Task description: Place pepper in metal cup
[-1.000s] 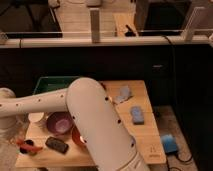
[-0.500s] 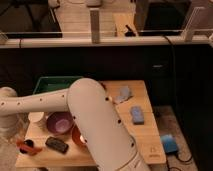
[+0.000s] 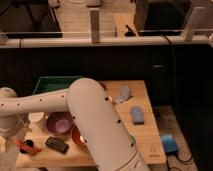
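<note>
The pepper [image 3: 25, 146] is a slim red-orange chili lying at the table's front left corner. My gripper [image 3: 14, 136] is at the far left, low over the table, right beside and partly over the pepper's left end. It does not hold the pepper. My white arm [image 3: 95, 125] sweeps across the middle of the view and covers much of the table. No shiny metal cup shows; it is hidden or out of view.
On the wooden table [image 3: 145, 145] are a purple bowl [image 3: 60, 122], a white cup [image 3: 36, 118], a dark block [image 3: 56, 145], an orange thing [image 3: 76, 136] half behind the arm, a green bin [image 3: 52, 84], a blue sponge [image 3: 136, 114] and a grey-blue cloth [image 3: 122, 93]. A blue box-like thing lies off the table's right edge.
</note>
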Action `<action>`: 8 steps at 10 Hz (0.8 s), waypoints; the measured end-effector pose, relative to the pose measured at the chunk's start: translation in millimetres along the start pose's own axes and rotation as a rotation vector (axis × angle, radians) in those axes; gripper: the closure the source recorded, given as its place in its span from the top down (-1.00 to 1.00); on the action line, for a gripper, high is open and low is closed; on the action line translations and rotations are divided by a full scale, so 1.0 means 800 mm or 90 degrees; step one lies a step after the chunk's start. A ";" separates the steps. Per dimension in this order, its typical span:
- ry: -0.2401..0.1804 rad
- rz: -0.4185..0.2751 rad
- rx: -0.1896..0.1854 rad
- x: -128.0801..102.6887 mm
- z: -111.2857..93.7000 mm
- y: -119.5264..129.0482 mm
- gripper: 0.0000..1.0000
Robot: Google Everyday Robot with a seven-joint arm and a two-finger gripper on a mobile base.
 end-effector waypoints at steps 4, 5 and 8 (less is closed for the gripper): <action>0.013 -0.025 -0.015 0.000 -0.003 -0.004 0.60; 0.013 -0.025 -0.015 0.000 -0.003 -0.004 0.60; 0.013 -0.026 -0.015 0.000 -0.003 -0.004 0.60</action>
